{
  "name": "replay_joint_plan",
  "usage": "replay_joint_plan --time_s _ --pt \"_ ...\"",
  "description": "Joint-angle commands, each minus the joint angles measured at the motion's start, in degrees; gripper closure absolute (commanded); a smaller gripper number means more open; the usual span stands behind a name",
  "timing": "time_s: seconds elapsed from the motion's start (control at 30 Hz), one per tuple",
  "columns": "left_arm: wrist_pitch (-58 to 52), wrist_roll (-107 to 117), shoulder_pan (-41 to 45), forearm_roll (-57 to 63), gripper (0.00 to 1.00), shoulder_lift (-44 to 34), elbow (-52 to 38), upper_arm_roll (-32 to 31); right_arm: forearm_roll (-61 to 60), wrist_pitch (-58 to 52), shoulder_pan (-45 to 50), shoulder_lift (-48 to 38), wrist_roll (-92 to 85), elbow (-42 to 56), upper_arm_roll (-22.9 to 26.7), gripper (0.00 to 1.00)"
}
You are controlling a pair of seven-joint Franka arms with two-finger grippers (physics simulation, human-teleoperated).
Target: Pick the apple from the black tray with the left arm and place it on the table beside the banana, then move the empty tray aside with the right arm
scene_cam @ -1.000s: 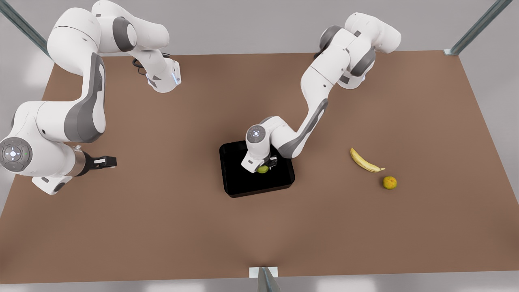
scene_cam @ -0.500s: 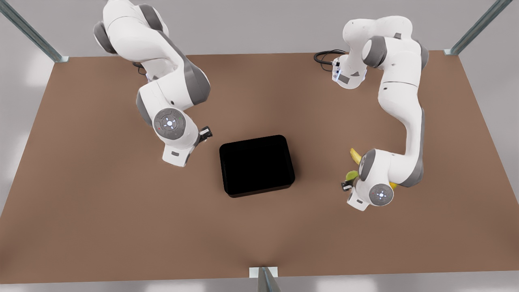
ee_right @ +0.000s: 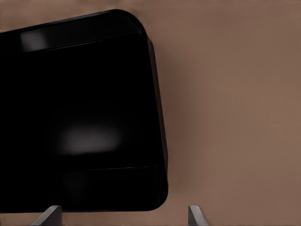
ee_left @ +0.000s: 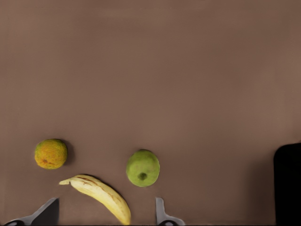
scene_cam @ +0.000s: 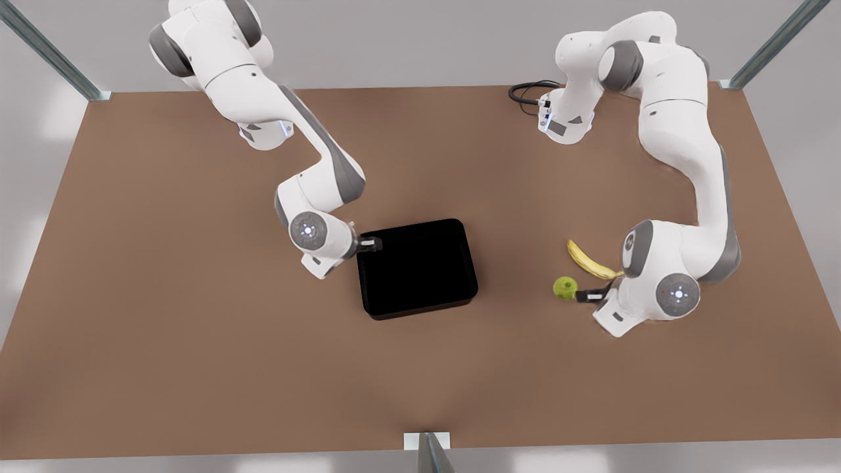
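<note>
So step 1 looked done: the apple (scene_cam: 565, 287) sat on the tabletop (scene_cam: 197, 368), just beside the banana (scene_cam: 591, 261), well apart from the black tray (scene_cam: 416, 268), which was empty. The left claw (scene_cam: 589, 295) hung right next to the apple with its fingers spread and nothing between them. Step 2 was the one in hand. The right claw (scene_cam: 374, 244) was at the tray's rim, on the edge facing away from the banana, fingers open and gripping nothing. Next move, I'd guess: straddle that low rim, close on it, then drag the tray aside.
</note>
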State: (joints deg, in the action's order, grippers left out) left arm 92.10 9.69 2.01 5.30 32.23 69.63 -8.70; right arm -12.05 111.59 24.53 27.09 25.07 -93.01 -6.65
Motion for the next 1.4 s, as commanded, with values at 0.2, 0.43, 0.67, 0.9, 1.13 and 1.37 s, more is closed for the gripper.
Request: replay_joint_plan --time_s 0.2,0.43,0.67,0.9,1.13,1.37 --pt "17.77 -2.48 -4.03 -1.78 0.0 -22.47 26.17 0.35 3.96 16.73 -0.62 5.51 14.31 0.54 0.59 0.0" --pt "17.68 -1.78 -3.77 -1.69 0.0 -22.39 26.26 0.26 3.96 16.2 -0.1 6.92 5.52 -0.6 0.23 0.0" --pt "17.68 -1.78 -3.77 -1.61 0.0 -22.39 26.35 0.26 4.22 16.03 -0.18 8.77 1.56 -1.65 -0.64 0.0" --pt "17.68 -1.78 -3.77 -1.61 0.0 -22.3 26.35 0.26 5.19 16.12 -0.45 10.97 -1.08 -1.56 -0.38 0.0" --pt "17.68 -0.9 -3.77 -1.61 0.0 -22.39 26.44 0.26 5.19 16.47 -0.45 12.55 -7.32 -1.48 -0.29 0.04" --pt "17.68 -0.9 -3.77 -1.61 0.0 -22.3 26.44 0.26 5.01 16.03 -0.45 12.72 -6.61 -0.95 -0.21 0.53"
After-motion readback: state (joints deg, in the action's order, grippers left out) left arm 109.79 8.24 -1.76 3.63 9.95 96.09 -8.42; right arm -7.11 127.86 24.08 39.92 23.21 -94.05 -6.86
